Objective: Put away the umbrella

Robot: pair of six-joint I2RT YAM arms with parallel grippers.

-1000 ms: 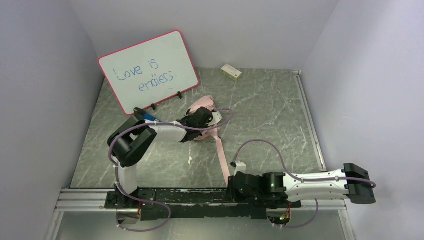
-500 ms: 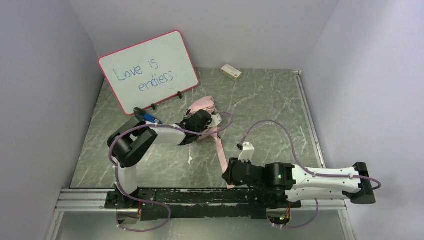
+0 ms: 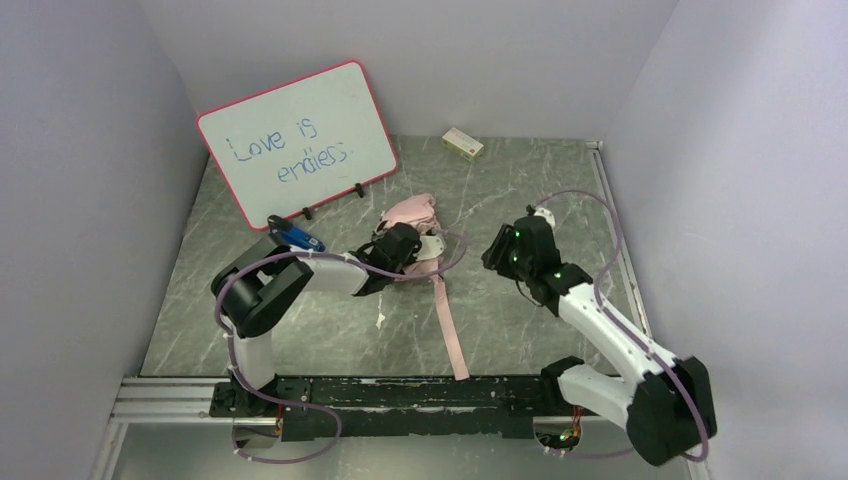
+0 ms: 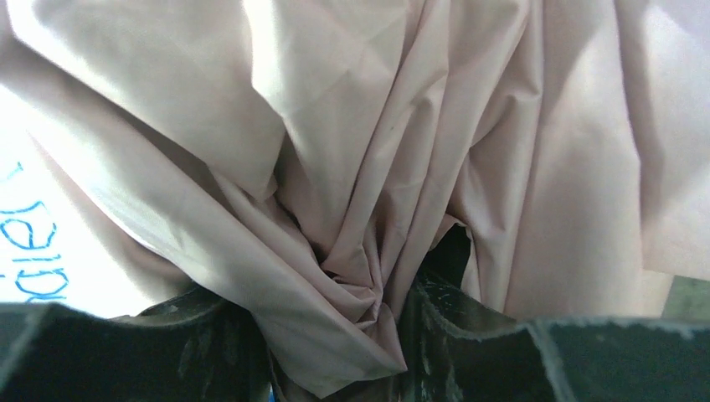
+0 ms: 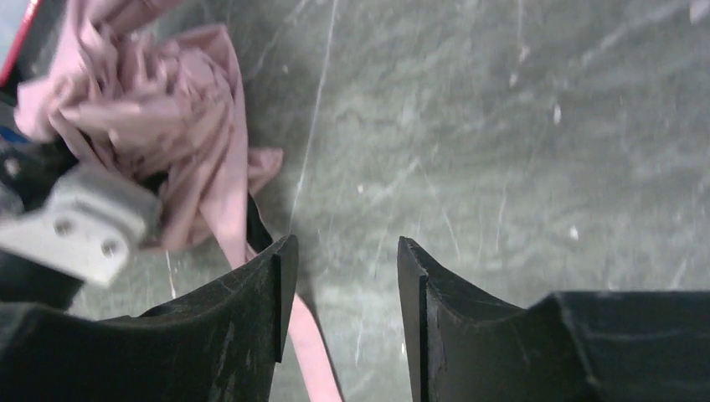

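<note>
At the middle of the grey marbled table [image 3: 540,190], a little toward the back, the umbrella [image 3: 412,212] lies collapsed in a crumpled heap of pale pink canopy, just in front of the pink-framed whiteboard [image 3: 300,140] that leans at the rear left with blue handwriting on it. The left gripper [image 3: 398,246] reaches across from the left and is clamped on the near side of that heap; in the left wrist view a gathered bunch of pink folds [image 4: 352,209] is squeezed between its dark fingers [image 4: 192,356], so the left gripper [image 4: 335,352] grips the canopy cloth itself. From the heap a long pink strap [image 3: 448,325] runs straight over the table toward the near edge, lying flat. The right gripper [image 3: 500,250] hangs to the right of the umbrella, apart from it, and its jaws stand parted with nothing between them: the right wrist view shows only bare table [image 5: 519,126] in the gap of the right gripper [image 5: 339,285], with the umbrella [image 5: 167,109] up at the left and the pink strap [image 5: 311,356] passing beside the left-hand finger [image 5: 234,335]. A blue marker [image 3: 296,236] lies near the whiteboard's foot, and a small box [image 3: 462,143] sits by the back wall.
</note>
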